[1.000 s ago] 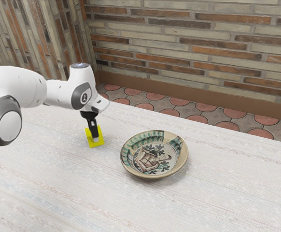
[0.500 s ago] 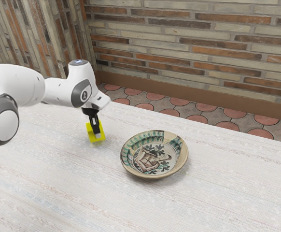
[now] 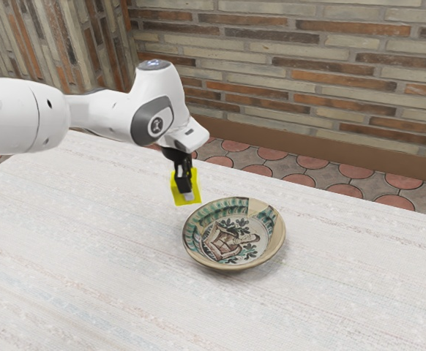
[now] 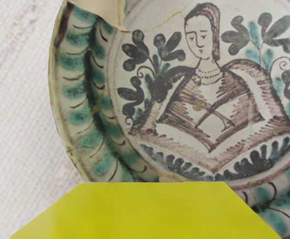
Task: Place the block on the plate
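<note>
My black gripper (image 3: 187,194) is shut on the yellow block (image 3: 176,191), holding it up off the table beside the plate's rim, toward the exterior view's left. The painted plate (image 3: 236,238) lies on the table, its green-edged bowl facing up and bare inside. In the wrist view the yellow block (image 4: 150,211) is large at the lower edge, over the near part of the plate (image 4: 215,114) with its painted figure.
The pale table (image 3: 96,270) stretches around the plate on every side. Beyond its far edge lie a floor of reddish round tiles (image 3: 301,180) and a brick wall (image 3: 293,66).
The gripper and the yellow block have risen from the table and moved toward the exterior view's right, closer to the plate. The plate has stayed where it was.
</note>
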Tool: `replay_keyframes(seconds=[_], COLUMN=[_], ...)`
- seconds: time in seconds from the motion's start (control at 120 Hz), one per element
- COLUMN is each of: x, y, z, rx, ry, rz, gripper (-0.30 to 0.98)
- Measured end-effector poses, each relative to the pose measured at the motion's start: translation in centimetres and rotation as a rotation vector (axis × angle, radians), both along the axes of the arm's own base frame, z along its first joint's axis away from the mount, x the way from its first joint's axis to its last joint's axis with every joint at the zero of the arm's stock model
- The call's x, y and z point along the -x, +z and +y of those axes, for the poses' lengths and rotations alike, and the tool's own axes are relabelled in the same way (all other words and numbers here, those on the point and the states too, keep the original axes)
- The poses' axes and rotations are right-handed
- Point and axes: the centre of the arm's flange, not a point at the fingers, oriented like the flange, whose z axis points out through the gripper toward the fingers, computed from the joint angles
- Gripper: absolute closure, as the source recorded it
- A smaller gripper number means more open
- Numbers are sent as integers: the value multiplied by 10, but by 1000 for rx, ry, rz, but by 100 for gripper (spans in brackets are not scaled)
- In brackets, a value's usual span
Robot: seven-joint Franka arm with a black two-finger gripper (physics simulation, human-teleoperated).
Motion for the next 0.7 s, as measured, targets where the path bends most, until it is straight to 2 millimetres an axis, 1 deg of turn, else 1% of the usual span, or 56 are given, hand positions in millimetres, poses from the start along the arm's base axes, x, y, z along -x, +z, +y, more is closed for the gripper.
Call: replay_keyframes(seconds=[0.033,0.2,0.267,0.325,0.442,0.508,0.55,0.608,0.7], x=[1,8,5,-2,-9,-9,-9,-9,-9], y=[-1,-13,-24,-39,-75,-88,-92,-94,-91], z=[-8,-62,-76,-89,-98,-98,-99,-99,-99], rx=[4,17,23,24,27,27,28,30,33], ry=[-9,-76,-89,-100,-96,-91,-90,-87,-82], rz=[7,43,57,71,111,128,133,136,132], gripper=[29,28,27,27,27,27,26,21,14])
